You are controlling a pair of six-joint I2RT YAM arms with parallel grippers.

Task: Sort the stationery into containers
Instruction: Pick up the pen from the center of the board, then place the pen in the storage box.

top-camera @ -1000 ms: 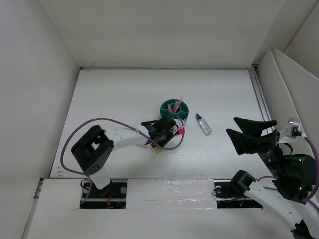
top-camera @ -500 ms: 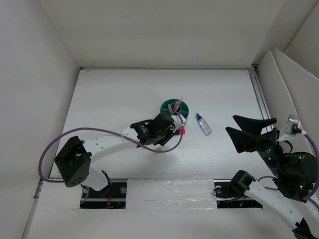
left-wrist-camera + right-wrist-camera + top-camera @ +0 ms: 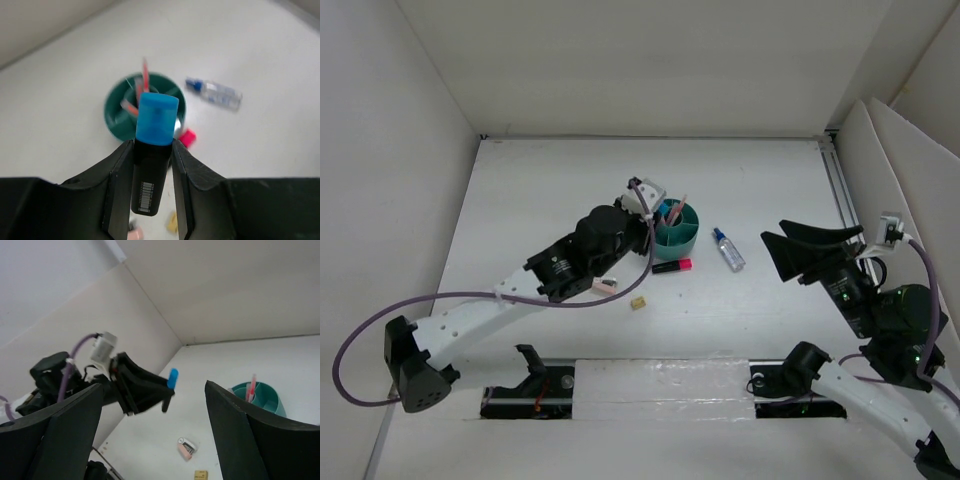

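Marker [image 3: 151, 175], blue-capped, is pinched in the left gripper [image 3: 152, 146], its cap lined up over the organizer [image 3: 112, 107]. From overhead the arm hides it. Since a second ago that arm has lifted off the table, uncovering a pink-ended marker [image 3: 672, 266]. Only the right wrist view shows the held marker side-on. The right gripper [image 3: 773, 232] is spread wide.

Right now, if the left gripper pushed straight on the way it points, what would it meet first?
Hard to say: the blue-capped marker held in its fingers leads and lines up with the organizer's middle in the wrist view, but depth is unclear, so whether it would meet the organizer or miss it can't be told.
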